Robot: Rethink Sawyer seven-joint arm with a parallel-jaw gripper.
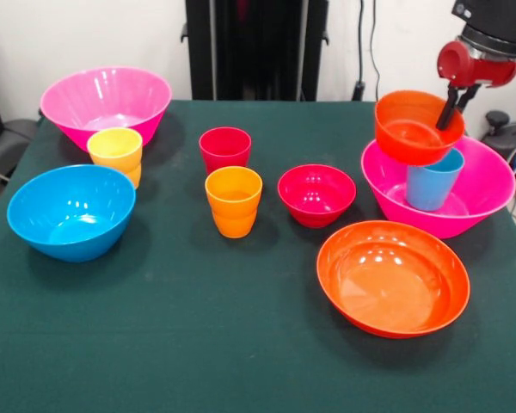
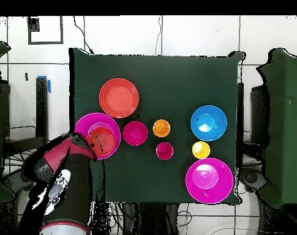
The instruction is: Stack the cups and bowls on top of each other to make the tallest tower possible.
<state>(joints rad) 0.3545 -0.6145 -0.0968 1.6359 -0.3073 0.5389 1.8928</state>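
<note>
Pincer [image 1: 451, 107] reached down into the small orange bowl [image 1: 413, 126], one finger inside the rim at its far side; looked pinched on that rim, with the bowl tilted and lifted. The bowl sat over the blue cup [image 1: 433, 179], touching or just above its mouth; couldn't tell which. The cup stood upright inside a pink bowl [image 1: 486, 194] at the surface's [image 1: 172, 344] edge below the arm.

So the tower was pink bowl, blue cup, with the small orange bowl being set as the third layer, not yet released by my read.

Still loose on the surface:
- wide orange bowl [image 1: 393, 277], just in front of the tower
- crimson bowl [image 1: 316, 194]
- orange cup [image 1: 233, 200] and red cup [image 1: 224, 149], close together mid-table
- yellow cup [image 1: 115, 155], just in front of the second pink bowl [image 1: 106, 103]
- blue bowl [image 1: 71, 211], midway along the left edge

Overhead view agreed: seven separate pieces, one cluster under the arm.

Judgement: early. Roughly three of ten pieces in, seven left. The tilted bowl on a narrow cup looked like the weak point.
</note>
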